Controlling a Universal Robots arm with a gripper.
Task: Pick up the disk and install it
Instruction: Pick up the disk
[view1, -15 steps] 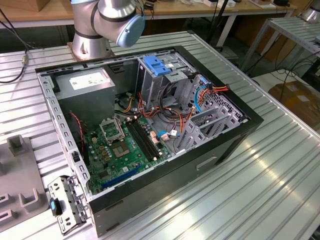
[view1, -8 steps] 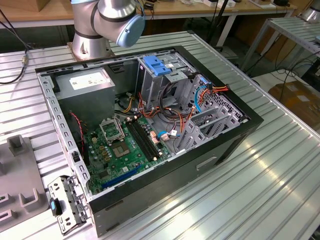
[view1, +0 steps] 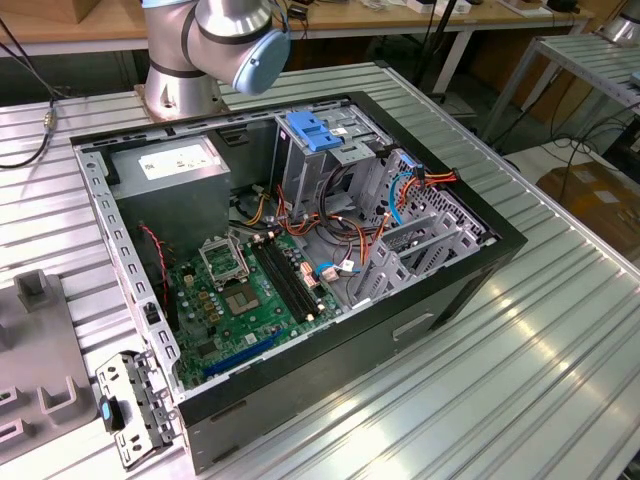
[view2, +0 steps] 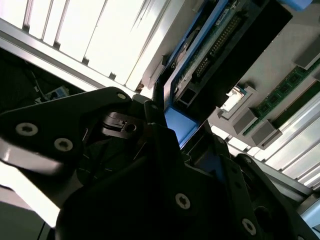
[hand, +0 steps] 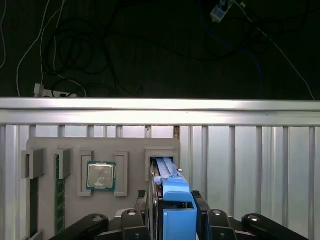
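Ribbed table (hand: 250, 165) carries the tray (hand: 70, 144); gripper (hand: 176, 216) is closing on the disk (hand: 177, 192) in its slot (hand: 161, 159). Risk: a tilted pull could jam it.

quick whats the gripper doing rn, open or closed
gripper: still closing on the disk, which stands on edge at a slot of the grey tray.

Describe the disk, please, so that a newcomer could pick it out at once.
Start at the grey holder plate on the ribbed metal table. Past the square processor chip, at the end away from the memory sticks, the disk stands on edge in a slot. It alone carries bright blue plastic.
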